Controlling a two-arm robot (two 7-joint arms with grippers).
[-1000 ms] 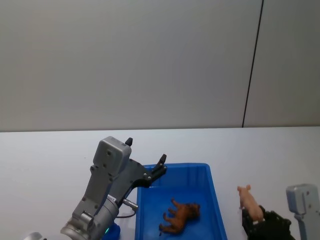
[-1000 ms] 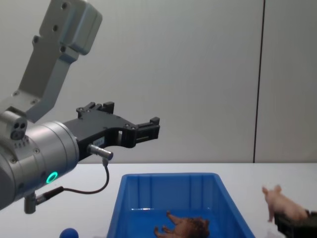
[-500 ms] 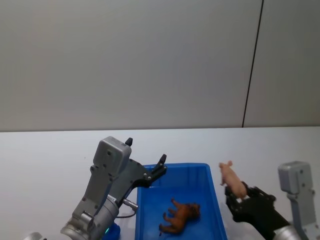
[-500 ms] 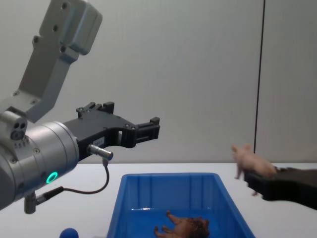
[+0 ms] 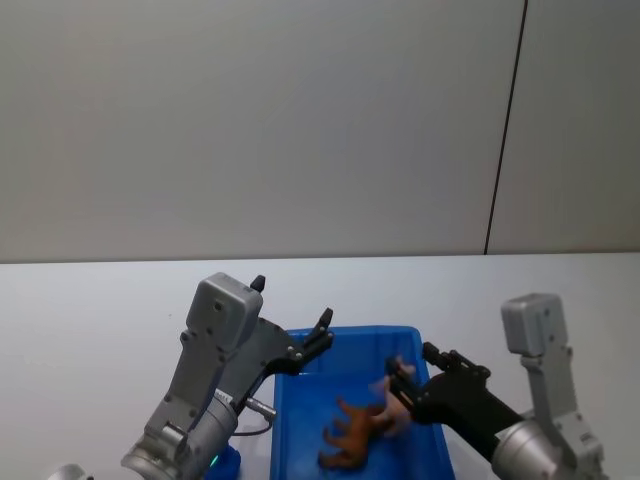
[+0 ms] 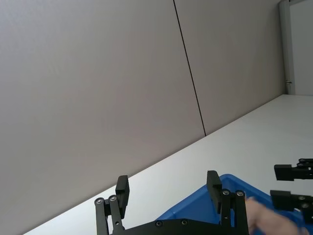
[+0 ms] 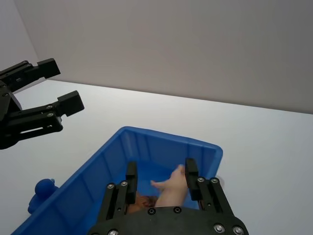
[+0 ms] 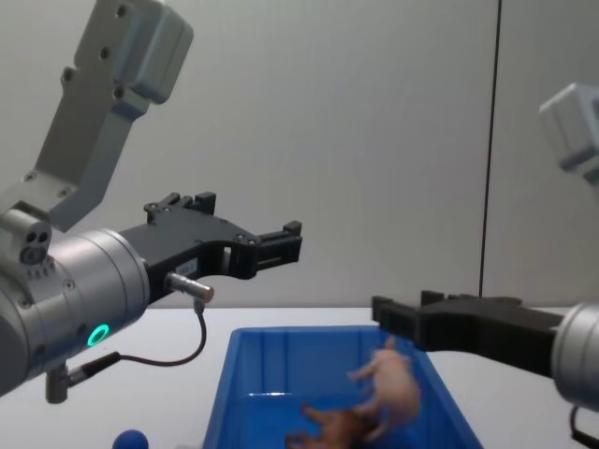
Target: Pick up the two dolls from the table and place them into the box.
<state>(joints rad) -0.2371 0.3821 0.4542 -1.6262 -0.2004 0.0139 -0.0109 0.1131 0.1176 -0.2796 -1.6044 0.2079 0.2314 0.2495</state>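
The pale pink doll (image 5: 396, 402) is blurred and in mid-air just below my right gripper (image 5: 412, 365), inside the blue box (image 5: 352, 331). In the right wrist view the pink doll (image 7: 170, 189) hangs between and below the half-open fingers (image 7: 190, 171). From the chest, the pink doll (image 8: 393, 383) shows under the right gripper (image 8: 401, 313). The brown maned doll (image 5: 352, 436) lies on the box floor. My left gripper (image 5: 291, 303) hovers open and empty over the box's back left corner, above the white table (image 5: 100, 300).
A small blue toy figure (image 8: 129, 439) sits on the table left of the box, below my left arm. A grey wall with a dark vertical seam (image 5: 505, 130) stands behind the table. Bare tabletop spreads to the left, to the right and behind the box.
My right gripper carried the pink doll leftward from the table's right side to over the box, then opened. The doll now drops inside. The left arm has not moved.
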